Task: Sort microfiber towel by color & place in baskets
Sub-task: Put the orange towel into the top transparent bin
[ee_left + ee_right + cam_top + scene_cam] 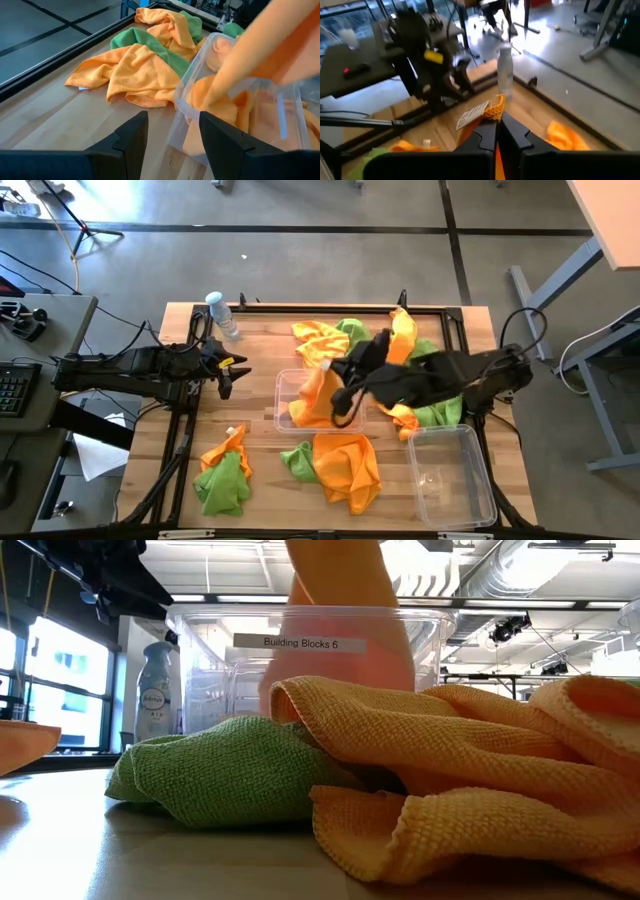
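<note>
My right gripper (347, 388) (497, 131) is shut on an orange microfiber towel (316, 394) that hangs over the middle basket (283, 384). This clear tub holds other orange towels (220, 107). The hanging towel also shows in the low view (335, 580) and the left wrist view (260, 55). A second clear basket (452, 476) stands at the near right. My left gripper (226, 372) (173, 135) is open, left of the middle basket, touching nothing. Orange and green towels lie in heaps at the far side (330, 338), near centre (342, 468) and near left (224, 476). My right gripper pinches the orange towel between its two fingers at a corner (495, 109) that bears a white label; the corner sticks out past the fingertips. The fingers slant down toward the table's left. The towel hangs below them, its lower end (308, 412) in the middle basket.
A Febreze spray bottle (222, 314) stands at the far left corner. More orange and green towels (420, 416) lie under my right arm. Bare wood shows between my left gripper and the near-left heap. A black frame (440, 308) edges the table.
</note>
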Robot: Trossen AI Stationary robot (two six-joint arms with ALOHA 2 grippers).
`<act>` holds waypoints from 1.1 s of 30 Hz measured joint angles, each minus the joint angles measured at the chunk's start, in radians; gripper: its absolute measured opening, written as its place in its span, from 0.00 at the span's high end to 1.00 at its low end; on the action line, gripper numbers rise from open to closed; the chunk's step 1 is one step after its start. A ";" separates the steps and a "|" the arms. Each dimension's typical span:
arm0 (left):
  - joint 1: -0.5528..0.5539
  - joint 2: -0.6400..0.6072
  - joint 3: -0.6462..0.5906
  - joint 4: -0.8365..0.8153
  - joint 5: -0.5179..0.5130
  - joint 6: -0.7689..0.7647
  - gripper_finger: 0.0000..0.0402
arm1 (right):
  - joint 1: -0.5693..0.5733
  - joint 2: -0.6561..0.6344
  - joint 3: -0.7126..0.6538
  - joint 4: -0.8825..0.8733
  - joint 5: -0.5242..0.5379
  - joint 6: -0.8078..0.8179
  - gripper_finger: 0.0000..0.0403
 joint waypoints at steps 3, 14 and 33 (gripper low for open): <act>0.000 0.000 0.000 0.000 0.000 -0.001 0.58 | -0.016 0.007 -0.091 0.050 -0.007 0.060 1.00; 0.000 0.001 0.000 -0.001 -0.005 0.018 0.58 | -0.148 0.010 -0.411 0.560 -0.285 0.071 1.00; 0.000 0.013 0.000 -0.050 0.016 0.018 0.58 | -0.160 0.092 -0.279 -0.018 -0.436 0.583 1.00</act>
